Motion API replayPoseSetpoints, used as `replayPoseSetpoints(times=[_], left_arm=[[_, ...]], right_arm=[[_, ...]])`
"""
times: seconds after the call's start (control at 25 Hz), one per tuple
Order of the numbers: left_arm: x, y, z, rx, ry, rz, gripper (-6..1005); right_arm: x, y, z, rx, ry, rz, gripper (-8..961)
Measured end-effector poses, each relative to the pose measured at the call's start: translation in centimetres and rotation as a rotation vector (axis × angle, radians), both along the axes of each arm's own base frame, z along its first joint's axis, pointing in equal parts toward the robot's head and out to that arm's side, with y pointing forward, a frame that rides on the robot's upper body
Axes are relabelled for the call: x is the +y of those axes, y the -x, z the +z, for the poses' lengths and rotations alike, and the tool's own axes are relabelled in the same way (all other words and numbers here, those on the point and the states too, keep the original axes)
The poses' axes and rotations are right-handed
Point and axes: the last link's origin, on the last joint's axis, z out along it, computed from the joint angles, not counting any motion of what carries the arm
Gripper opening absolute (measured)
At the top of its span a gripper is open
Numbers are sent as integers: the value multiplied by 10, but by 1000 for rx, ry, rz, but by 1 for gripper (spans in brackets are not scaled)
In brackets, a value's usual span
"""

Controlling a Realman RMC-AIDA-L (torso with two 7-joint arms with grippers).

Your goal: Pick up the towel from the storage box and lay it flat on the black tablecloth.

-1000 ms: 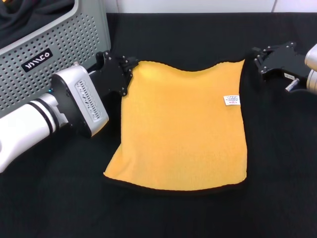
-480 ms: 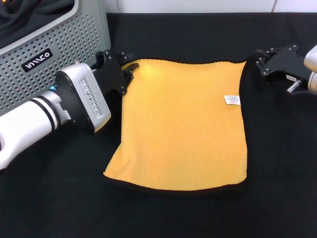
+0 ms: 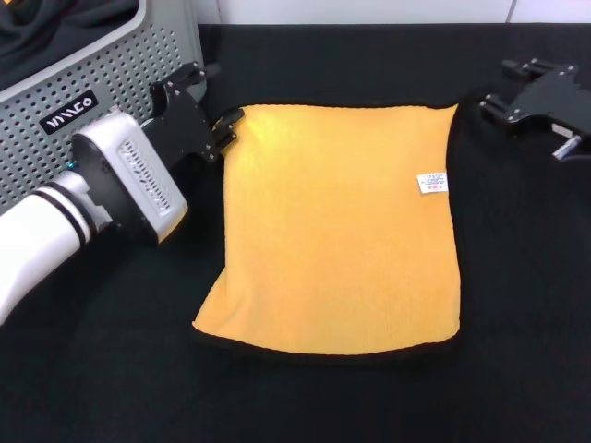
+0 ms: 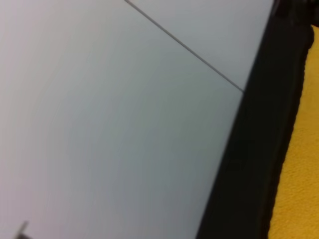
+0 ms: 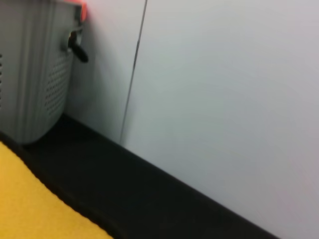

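Note:
The yellow-orange towel (image 3: 342, 226) lies spread flat on the black tablecloth (image 3: 323, 401), its white tag (image 3: 432, 185) near the right edge. My left gripper (image 3: 214, 94) is open beside the towel's far left corner, one finger close to that corner. My right gripper (image 3: 504, 85) is open and empty, a little to the right of the far right corner and apart from it. The light grey perforated storage box (image 3: 120, 65) stands at the far left. The towel's edge also shows in the left wrist view (image 4: 299, 179) and the right wrist view (image 5: 30, 206).
Crumpled black fabric (image 3: 55, 18) lies inside the storage box. A pale wall (image 3: 369, 9) runs along the table's far edge. The box also shows in the right wrist view (image 5: 35, 89), against that wall.
Both grippers let go of the towel's far corners and drew back outward and away. The sagging far edge of the towel now lies straight and flat.

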Motion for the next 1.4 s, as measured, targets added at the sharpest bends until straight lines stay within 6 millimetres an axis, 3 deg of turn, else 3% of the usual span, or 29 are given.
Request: replayPoseSetpoints(times=[0.36, 0.48, 0.56, 0.8, 1.12, 1.16, 1.4], left_arm=[[-10, 0, 1, -149, 51, 27, 736], [-14, -1, -3, -181, 103, 39, 833], [-16, -1, -5, -205, 132, 51, 833], [-30, -3, -1, -280, 142, 3, 832], [-61, -8, 16, -501, 282, -33, 831], [-64, -9, 18, -523, 307, -30, 830], [-85, -25, 33, -692, 609, 8, 830]], right_arm=[[-21, 1, 21, 77, -45, 73, 539], [-28, 1, 22, 96, -34, 96, 677], [-31, 0, 22, 105, -29, 103, 769], [-36, -7, 34, 132, -60, 99, 880], [-61, -7, 58, 241, -63, 210, 876], [-74, -3, 66, 296, -15, 276, 876], [-102, 11, 74, 335, 275, 403, 877]])
